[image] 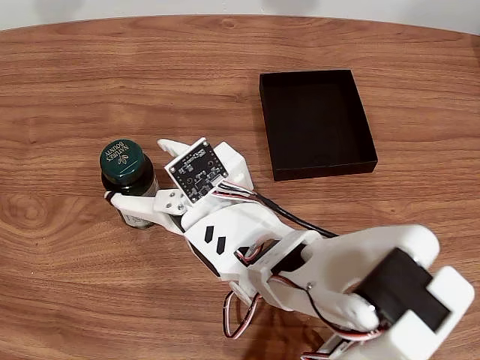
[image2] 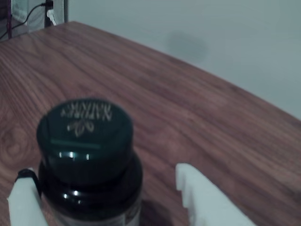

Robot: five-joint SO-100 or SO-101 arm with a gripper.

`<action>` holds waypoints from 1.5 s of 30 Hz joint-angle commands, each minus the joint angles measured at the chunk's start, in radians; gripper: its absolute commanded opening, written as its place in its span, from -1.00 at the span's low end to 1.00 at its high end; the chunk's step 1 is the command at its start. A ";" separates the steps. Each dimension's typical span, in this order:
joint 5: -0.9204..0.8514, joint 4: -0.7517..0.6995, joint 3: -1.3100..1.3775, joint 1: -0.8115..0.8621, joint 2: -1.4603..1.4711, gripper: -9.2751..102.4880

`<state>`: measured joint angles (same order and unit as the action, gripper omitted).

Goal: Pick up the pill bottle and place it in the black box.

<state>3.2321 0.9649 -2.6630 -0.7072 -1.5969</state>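
straddling the pill bottle, the gripper has one white finger just beside the glass on the left of the wrist view and the other standing off to the right with a plain strip of table showing between it and the bottle. so the jaws are spread around it, not yet pinching; whether the left finger actually touches the glass is too close to call. in the fixed view the gripper reaches in from the lower right, one finger running across the bottle's body below the cap in the picture and the other ending just right of its cap, with the small circuit board riding on top of the wrist.

the bottle stands upright on the wooden table, dark green cap up with its gold lettering readable, toward the left of the fixed view. the black box lies well apart from it, up and to the right, with nothing seen inside.

as for progress, my read is that the approach is done and little else: the bottle looks unlifted, the grasp not closed. left to do are the squeeze, the lift, the carry across to the box and the release inside it.
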 commanded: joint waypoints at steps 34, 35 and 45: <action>-0.014 0.190 0.328 -0.028 0.405 -0.19; -0.014 0.190 0.334 -0.028 0.410 -0.19; -0.066 0.176 0.422 -0.040 0.451 -0.33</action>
<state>3.1830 1.1183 -2.3102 -0.7332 -1.1290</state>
